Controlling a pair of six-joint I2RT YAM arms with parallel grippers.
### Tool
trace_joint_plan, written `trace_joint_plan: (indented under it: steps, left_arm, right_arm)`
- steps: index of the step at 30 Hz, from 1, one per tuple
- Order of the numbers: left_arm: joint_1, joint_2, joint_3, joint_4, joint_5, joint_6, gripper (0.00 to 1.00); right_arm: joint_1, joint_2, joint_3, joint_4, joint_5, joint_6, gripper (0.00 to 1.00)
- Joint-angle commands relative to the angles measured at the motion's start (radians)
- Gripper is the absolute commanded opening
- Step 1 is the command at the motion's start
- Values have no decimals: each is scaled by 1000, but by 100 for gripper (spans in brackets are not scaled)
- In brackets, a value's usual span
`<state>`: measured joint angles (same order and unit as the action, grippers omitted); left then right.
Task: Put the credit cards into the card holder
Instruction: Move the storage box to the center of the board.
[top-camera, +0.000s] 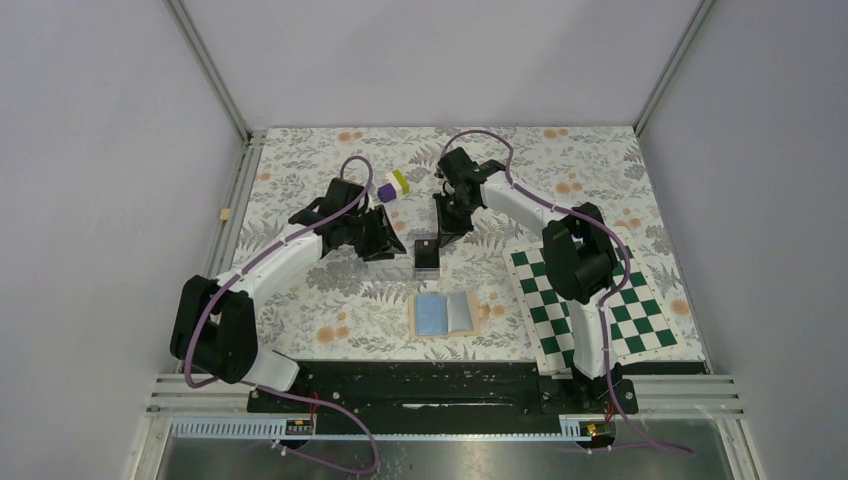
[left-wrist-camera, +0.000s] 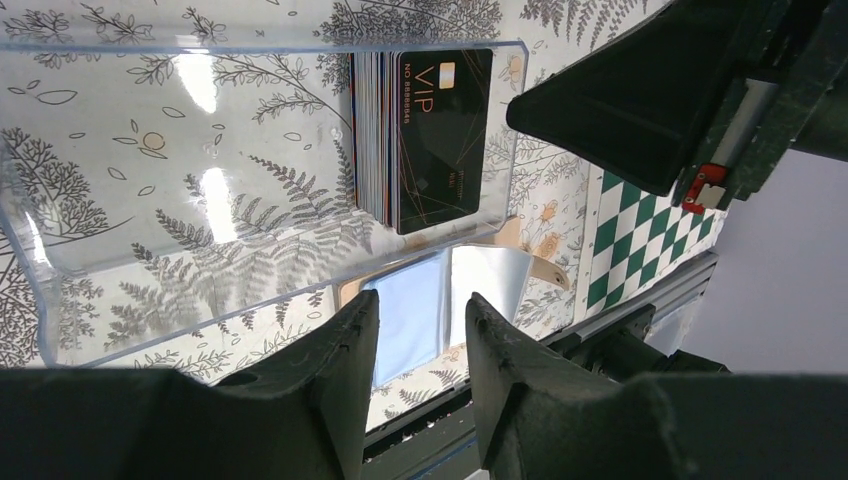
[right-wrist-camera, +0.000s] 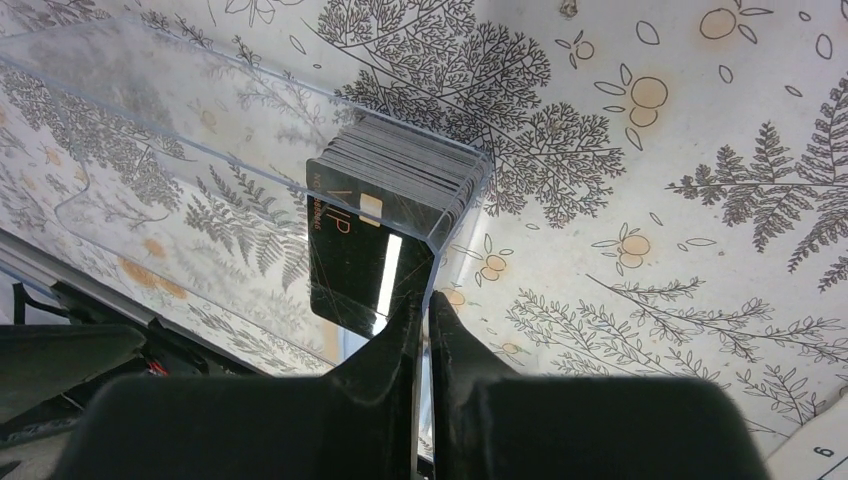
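A stack of black credit cards (top-camera: 427, 257) stands on edge in a clear plastic case (left-wrist-camera: 180, 200) at mid-table. The front card of the credit cards (left-wrist-camera: 440, 140) reads VIP. My right gripper (right-wrist-camera: 425, 305) is shut, pinching the thin clear wall of the case (right-wrist-camera: 200, 150) just beside the credit cards (right-wrist-camera: 350, 250). My left gripper (left-wrist-camera: 420, 300) is open with nothing between its fingers, just short of the case's near edge. The card holder (top-camera: 447, 313) lies open, light blue side up, nearer the arm bases. The card holder (left-wrist-camera: 410, 310) also shows through the left jaws' gap.
A purple-green-white block cluster (top-camera: 393, 186) sits behind the left gripper (top-camera: 388, 246). A green-white checkerboard (top-camera: 600, 310) lies at the right, under the right arm. The right gripper (top-camera: 440, 238) stands close to the left one, across the case.
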<state>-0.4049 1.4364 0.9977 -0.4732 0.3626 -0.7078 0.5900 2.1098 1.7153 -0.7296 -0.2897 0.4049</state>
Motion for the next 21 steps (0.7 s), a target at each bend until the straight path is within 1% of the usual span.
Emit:
trace_joint_plan:
  steps: [1,2,5,8,11,14,18,21]
  left_arm:
    - [8,42,18,37,57,24,38]
    - [8,50,20,45,65,23,38]
    - [8,85,26,72,88,14,38]
    - [8,125,40,100,103,2,37]
    - [8,170,59,124,116,-5,34]
    - [6,227,112,85,88,25,31]
    - [7,274,148,77,77,41,29]
    - [6,310,162,79,74,46,26]
  right_arm:
    - [19,29,18,-57,-3,-62,4]
    - [18,25,16,-58,-8,-60,5]
    - [19,0,-7,-53,-11,-39,15]
    - [16,-33,-47,-21,-49,6,20]
    - [15,-71,-100,30,-87,72,26]
    - [15,-101,-142,65,-95,113,34]
    - [14,-128,-174,95,-96,138,36]
    - [14,-140,-200,127,-111,161,34]
